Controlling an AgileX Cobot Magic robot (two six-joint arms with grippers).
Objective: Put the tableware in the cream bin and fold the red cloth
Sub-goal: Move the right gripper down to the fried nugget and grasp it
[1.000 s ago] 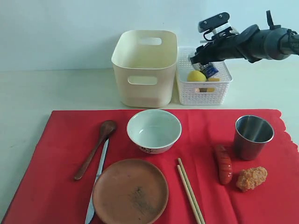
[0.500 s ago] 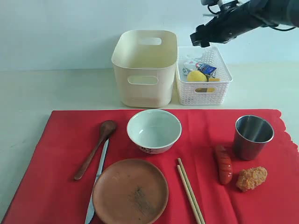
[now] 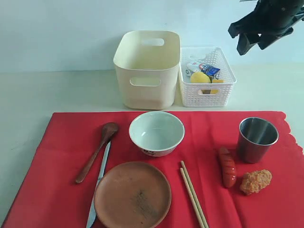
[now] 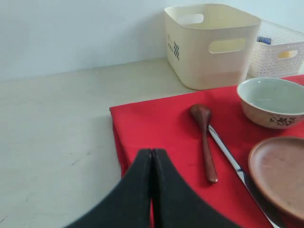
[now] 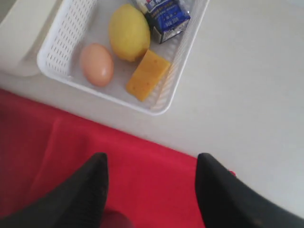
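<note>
Left hand (image 4: 152, 159) is shut tight w/ nothing in it, over the red cloth (image 3: 57, 142). Right hand (image 5: 152, 164) is open & empty, up in the air at 2 o'clock from the white basket (image 3: 207, 97). Cream bin (image 3: 147, 71) sits at 12 o'clock from the bowl (image 3: 156, 133). The black print on its side is too small to read. Plate (image 3: 132, 194) at 6, cup (image 3: 258, 138) at 3. Counter (image 3: 47, 90) is pale, wall (image 3: 57, 33) plain.

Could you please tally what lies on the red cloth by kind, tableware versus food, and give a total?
Tableware: 6 (bowl, plate, spoon, knife, chopsticks as one pair, cup)
Food: 2 (sausage, nugget)
Total: 8
</note>
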